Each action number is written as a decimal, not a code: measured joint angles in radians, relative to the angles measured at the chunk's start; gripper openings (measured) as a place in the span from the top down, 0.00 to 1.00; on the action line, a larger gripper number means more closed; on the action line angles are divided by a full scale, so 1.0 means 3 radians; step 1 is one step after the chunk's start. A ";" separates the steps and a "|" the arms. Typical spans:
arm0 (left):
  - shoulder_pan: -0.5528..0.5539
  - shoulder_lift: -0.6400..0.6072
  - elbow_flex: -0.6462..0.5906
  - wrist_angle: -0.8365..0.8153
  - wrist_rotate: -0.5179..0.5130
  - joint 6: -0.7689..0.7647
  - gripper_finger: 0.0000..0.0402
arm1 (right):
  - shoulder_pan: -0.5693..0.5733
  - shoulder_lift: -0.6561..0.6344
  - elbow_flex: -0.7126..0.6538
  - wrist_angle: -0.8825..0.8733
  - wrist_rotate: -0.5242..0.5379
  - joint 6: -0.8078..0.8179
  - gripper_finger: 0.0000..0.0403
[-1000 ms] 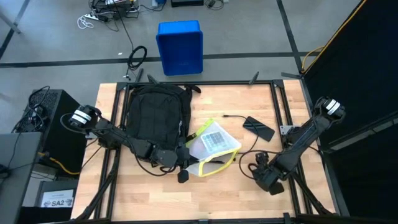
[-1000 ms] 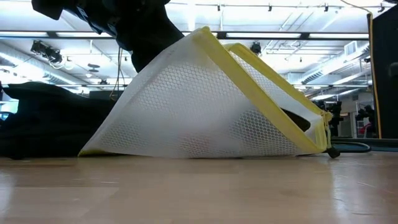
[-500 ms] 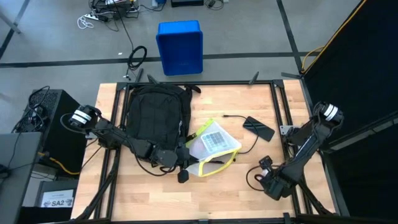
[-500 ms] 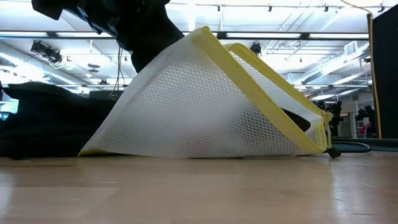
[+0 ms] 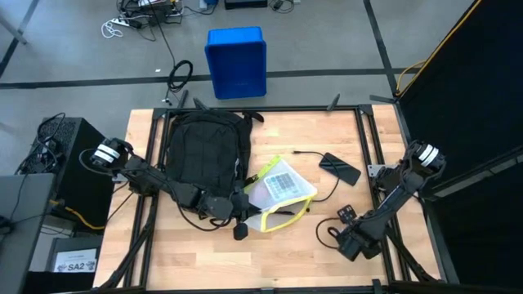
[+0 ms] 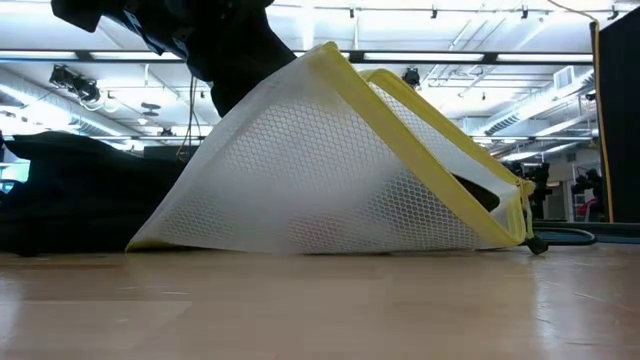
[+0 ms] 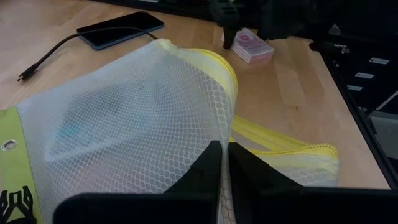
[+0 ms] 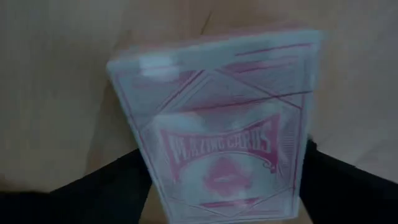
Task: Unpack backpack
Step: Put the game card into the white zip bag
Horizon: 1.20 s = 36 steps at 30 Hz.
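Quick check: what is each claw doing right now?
Left claw: shut on the mesh pouch.
Right claw: around the playing card deck on the table; grip cannot be told.

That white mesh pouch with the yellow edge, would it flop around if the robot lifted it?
Probably floppy: the mesh pouch sags in folds where the left claw pinches it. Likely light, since it is thin netting. Its yellow zipper edge curls loosely on the table.
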 joint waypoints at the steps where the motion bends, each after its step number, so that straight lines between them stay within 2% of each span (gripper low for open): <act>1: 0.0000 0.0000 0.0001 0.0001 0.0000 0.0000 1.00 | -0.0039 0.0002 0.0000 0.0024 -0.0058 0.0004 0.25; 3: 0.0000 0.0000 0.0000 -0.0001 0.0000 0.0000 1.00 | -0.0100 0.0002 0.0000 0.0065 -0.0117 0.0044 0.32; 8: 0.0000 0.0000 -0.0001 0.0001 0.0001 -0.0001 1.00 | -0.0180 -0.0001 0.0006 0.0129 -0.0158 0.0063 0.32; 14: 0.0000 0.0000 -0.0001 0.0002 0.0001 0.0014 1.00 | -0.0261 -0.0034 0.0006 0.0154 -0.0129 0.0412 0.32; 23: 0.0000 0.0000 0.0000 0.0002 0.0001 0.0017 1.00 | -0.0280 -0.0407 -0.0010 0.0270 0.0014 0.0745 0.32; 31: 0.0000 0.0000 0.0001 0.0002 0.0001 0.0015 1.00 | -0.0489 -0.0822 -0.0004 0.0760 0.0406 0.0556 0.32; 36: 0.0000 0.0000 0.0000 0.0032 0.0001 0.0013 1.00 | -0.0796 -0.0848 -0.0002 0.1196 0.0489 0.0180 0.32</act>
